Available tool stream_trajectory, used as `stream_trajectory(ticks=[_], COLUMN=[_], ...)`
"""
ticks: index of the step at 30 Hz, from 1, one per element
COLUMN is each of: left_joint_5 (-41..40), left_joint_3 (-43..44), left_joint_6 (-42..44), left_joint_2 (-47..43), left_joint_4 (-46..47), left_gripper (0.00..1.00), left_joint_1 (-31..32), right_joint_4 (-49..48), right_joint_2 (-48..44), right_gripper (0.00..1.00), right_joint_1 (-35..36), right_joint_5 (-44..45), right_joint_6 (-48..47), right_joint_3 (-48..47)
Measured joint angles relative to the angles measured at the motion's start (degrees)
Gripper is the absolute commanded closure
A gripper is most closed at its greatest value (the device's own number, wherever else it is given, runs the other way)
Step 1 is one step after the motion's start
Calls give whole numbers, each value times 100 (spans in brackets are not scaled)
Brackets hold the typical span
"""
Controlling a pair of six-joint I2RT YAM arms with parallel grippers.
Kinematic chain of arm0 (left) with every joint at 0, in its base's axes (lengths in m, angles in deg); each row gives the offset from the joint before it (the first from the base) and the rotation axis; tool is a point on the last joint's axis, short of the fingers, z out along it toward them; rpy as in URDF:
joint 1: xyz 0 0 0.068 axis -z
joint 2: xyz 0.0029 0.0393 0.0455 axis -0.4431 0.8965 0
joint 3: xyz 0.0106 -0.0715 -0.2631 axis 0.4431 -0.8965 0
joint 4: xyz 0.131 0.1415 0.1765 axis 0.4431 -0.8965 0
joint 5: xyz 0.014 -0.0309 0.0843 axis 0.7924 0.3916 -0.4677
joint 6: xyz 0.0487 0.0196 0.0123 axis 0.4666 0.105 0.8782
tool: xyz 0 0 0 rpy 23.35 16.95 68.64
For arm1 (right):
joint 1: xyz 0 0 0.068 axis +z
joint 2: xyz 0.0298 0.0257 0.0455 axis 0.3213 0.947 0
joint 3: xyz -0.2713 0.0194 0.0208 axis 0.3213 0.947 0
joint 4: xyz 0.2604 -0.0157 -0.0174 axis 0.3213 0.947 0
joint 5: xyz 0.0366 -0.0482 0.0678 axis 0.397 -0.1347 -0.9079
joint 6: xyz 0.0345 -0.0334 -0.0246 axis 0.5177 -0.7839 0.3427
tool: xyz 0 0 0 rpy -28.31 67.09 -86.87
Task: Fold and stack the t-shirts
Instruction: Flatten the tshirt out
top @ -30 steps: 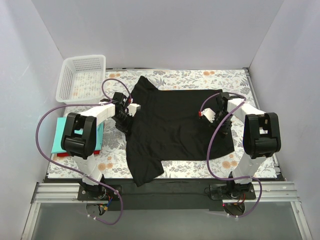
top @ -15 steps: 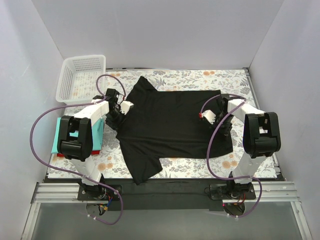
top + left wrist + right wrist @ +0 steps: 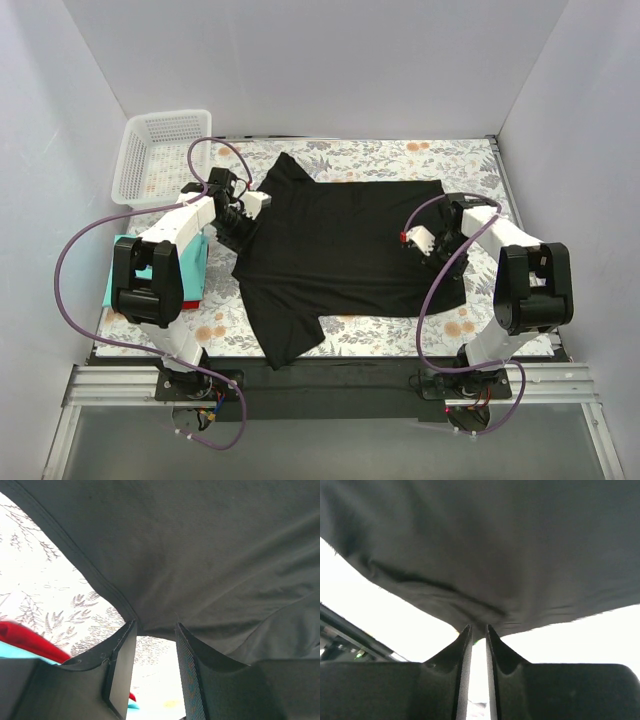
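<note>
The black t-shirt (image 3: 345, 245) lies spread almost flat on the floral table (image 3: 400, 155), with 1 sleeve pointing to the far side and 1 reaching the near edge. The left gripper (image 3: 155, 627) is empty, part open above its left edge. The right gripper (image 3: 478, 630), jaws nearly together, hovers empty over its right edge.

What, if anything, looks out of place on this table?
Nothing is spilled or damaged. The black shirt lies slightly askew, with one sleeve jutting at an angle toward the near edge of the tablecloth.
</note>
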Motion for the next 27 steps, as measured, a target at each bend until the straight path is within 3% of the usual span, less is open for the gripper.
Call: stream_trajectory(ticks=[8, 15, 20, 27], left_joint_5=[109, 179, 205, 201], left_joint_3=[-216, -297, -297, -297], left_joint_6=[-85, -144, -153, -153], left_joint_2=[-46, -92, -92, -92], left_joint_4=[-50, -26, 79, 164], left_gripper=[64, 64, 64, 64], left_joint_1=[81, 142, 142, 142], right_joint_4=[22, 433, 678, 761], right_joint_2=[-9, -15, 229, 623], right_gripper=[57, 50, 51, 60], right_joint_1=[-66, -802, -1128, -1158], right_joint_5=[44, -367, -686, -876], right_joint_6=[59, 374, 678, 861], right_joint_3=[435, -245, -337, -334])
